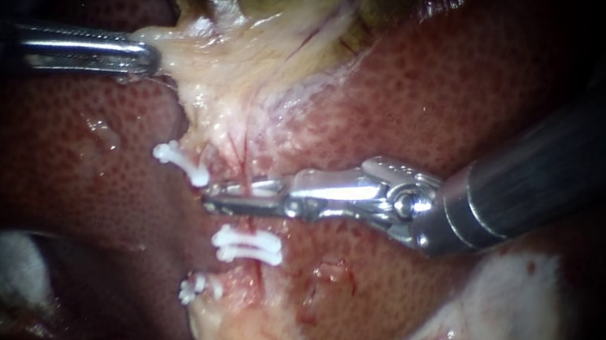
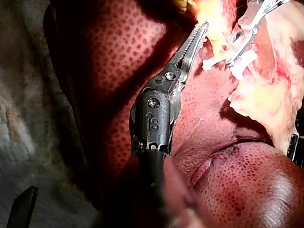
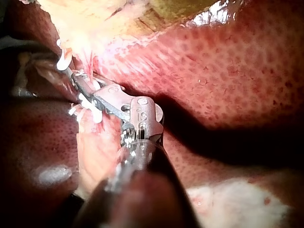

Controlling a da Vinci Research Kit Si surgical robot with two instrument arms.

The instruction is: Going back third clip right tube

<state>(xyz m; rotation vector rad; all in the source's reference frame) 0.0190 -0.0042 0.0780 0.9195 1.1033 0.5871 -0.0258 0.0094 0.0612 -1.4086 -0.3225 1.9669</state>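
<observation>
A thin reddish tube runs down from pale yellow gallbladder tissue over the liver. Four white clips show: an upper one, two in the middle and a lower one. My right instrument lies across the tube between the upper and middle clips, and a narrow gap shows between its jaws. My left instrument is shut on the gallbladder's edge and holds it to the left. The right wrist view shows the right instrument among white clips.
White gauze lies at the lower left. Pale tissue with some blood spreads at the lower right. Dark red liver lobes surround the tube. The left wrist view shows my left instrument at the yellow tissue, near the clips.
</observation>
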